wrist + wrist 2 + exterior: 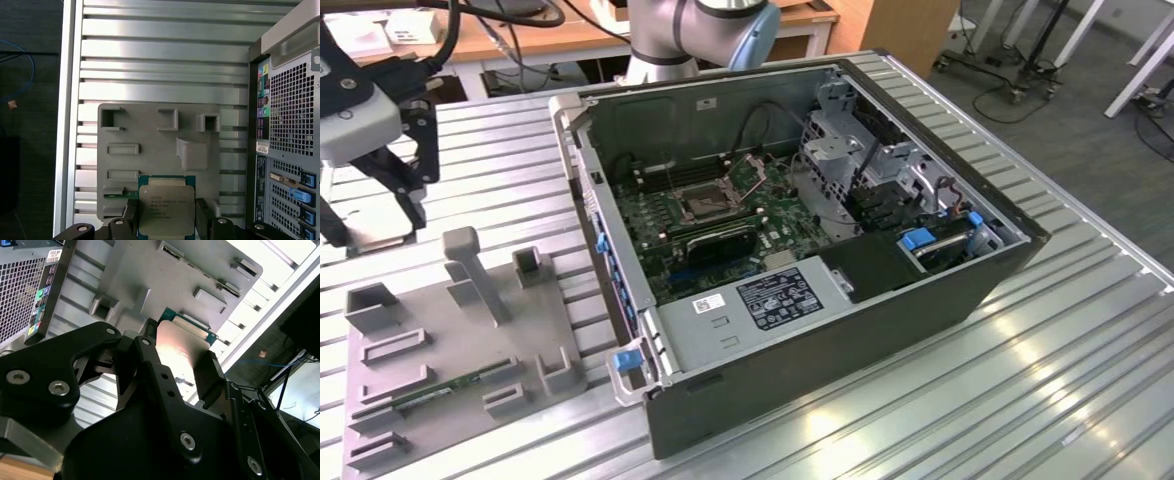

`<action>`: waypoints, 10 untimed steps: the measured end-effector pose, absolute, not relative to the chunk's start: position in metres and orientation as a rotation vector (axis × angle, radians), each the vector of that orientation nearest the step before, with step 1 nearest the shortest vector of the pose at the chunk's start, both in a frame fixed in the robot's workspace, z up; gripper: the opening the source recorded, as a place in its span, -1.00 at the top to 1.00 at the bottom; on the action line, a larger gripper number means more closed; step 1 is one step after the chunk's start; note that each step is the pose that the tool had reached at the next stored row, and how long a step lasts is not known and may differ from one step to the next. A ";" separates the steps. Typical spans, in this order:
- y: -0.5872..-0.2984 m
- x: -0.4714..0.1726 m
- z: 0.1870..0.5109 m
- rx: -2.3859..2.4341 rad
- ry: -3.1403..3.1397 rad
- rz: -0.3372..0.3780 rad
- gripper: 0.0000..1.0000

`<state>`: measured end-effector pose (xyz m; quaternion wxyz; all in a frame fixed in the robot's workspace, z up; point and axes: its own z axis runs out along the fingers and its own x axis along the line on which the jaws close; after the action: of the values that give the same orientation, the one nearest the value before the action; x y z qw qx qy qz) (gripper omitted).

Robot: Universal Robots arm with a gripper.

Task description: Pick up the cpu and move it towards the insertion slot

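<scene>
Cpu is gripped edge-on by the half-open jaws of the gripper, in front of the grey tray on the tabletop. The picture edge cuts off its lower edge, and the fingers hide its sides. It is square, and its metal lid faces the first wrist camera. The slot lies well apart, inside the open case.

Exterior view overlooks the case; both wrist views share the tray.
</scene>
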<state>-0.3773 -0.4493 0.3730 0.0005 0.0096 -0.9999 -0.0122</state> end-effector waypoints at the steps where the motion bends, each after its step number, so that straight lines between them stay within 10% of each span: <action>1: -0.449 -0.376 0.373 0.030 -3.140 -0.038 -0.08; 10: -0.449 -0.365 0.373 0.030 -3.140 -0.039 -0.08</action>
<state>-0.3653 -0.4492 0.3730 0.0005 0.0095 -0.9999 -0.0123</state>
